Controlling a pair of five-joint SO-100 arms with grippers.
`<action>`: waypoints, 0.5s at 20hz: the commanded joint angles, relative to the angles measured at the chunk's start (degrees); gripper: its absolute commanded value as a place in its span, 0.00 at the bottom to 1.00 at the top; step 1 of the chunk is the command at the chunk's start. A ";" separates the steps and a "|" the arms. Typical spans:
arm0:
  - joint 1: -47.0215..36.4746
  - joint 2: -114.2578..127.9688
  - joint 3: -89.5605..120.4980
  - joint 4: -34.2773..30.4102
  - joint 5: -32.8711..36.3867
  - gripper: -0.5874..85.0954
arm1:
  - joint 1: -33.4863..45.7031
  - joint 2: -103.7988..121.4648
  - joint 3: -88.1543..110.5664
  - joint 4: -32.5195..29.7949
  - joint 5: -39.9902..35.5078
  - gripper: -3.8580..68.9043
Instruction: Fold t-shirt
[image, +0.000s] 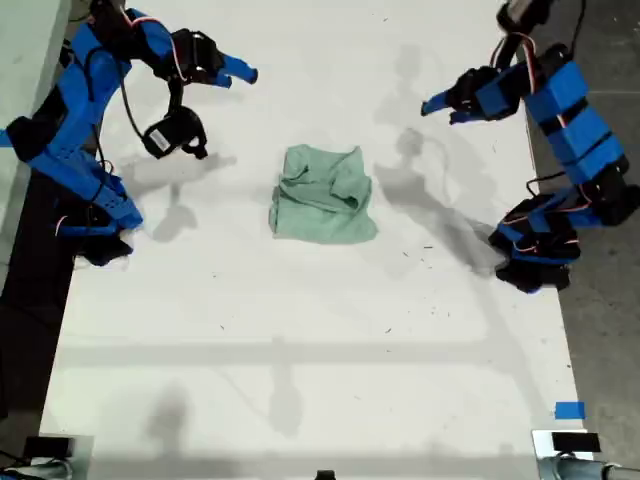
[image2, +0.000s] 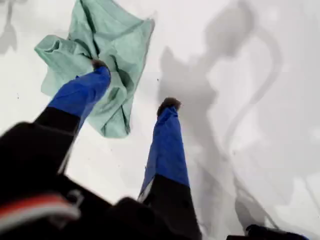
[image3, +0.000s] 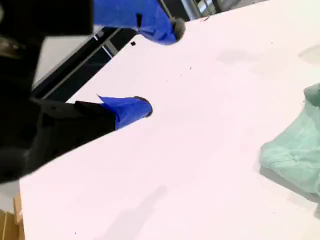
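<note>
Both arms raised off the t-shirt (image: 323, 195) (crumpled, mid-table), my first tool (image2: 134, 85) apart, my second tool (image3: 161, 67) apart

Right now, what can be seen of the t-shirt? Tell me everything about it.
The t-shirt is pale mint-green, plain, soft-looking cloth. It lies bunched into a compact, roughly square bundle with rumpled folds and creases on top, not a flat neat fold. It rests on the white table, about midway between the two arms in the exterior view. Only the table touches it; both pincers hang open and apart from it. In the first wrist view, its corners splay outward unevenly.
</note>
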 joint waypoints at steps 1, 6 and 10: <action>8.96 19.51 21.36 -8.35 0.44 0.06 | -8.61 20.21 15.21 -1.41 5.54 0.29; 23.47 41.31 56.87 -19.25 -7.38 0.01 | -34.72 45.09 39.73 -9.76 21.45 0.04; 30.76 41.92 73.21 -32.17 -12.39 0.01 | -43.95 32.78 46.05 -24.87 21.97 0.04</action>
